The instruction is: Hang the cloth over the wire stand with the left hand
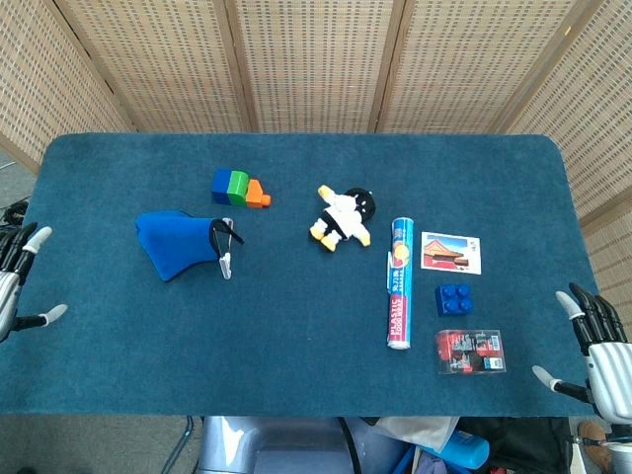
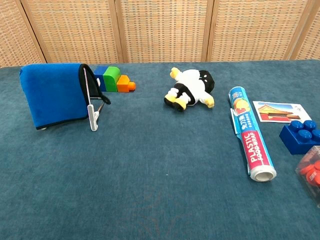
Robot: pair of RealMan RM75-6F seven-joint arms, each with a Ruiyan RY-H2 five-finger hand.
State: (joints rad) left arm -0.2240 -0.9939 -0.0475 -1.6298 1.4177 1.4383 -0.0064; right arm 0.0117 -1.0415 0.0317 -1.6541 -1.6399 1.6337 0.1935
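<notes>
Legible writing: the plastic wrap roll (image 2: pixel 251 141) reads "PLASTIC FOOD WRAP" in white on red; print on the card (image 1: pixel 451 251) and the red box (image 1: pixel 471 351) is too small to read.
Cloth (image 2: pixel 56 94): blue with black edging, draped over the wire stand (image 2: pixel 92 102) at left of centre in the chest view, covering all but the stand's right end.
Left hand (image 1: pixel 14 281): at the left edge of the head view, well apart from the cloth, fingers spread, holding nothing; partly cut off by the frame.
Right hand (image 1: pixel 597 348): lower right corner of the head view, over the counter's right edge, fingers apart, empty.
Other items: coloured blocks (image 1: pixel 239 187) just above the stand; plush toy (image 1: pixel 344 217) at centre; blue brick (image 1: pixel 454 299) between card and red box.
</notes>
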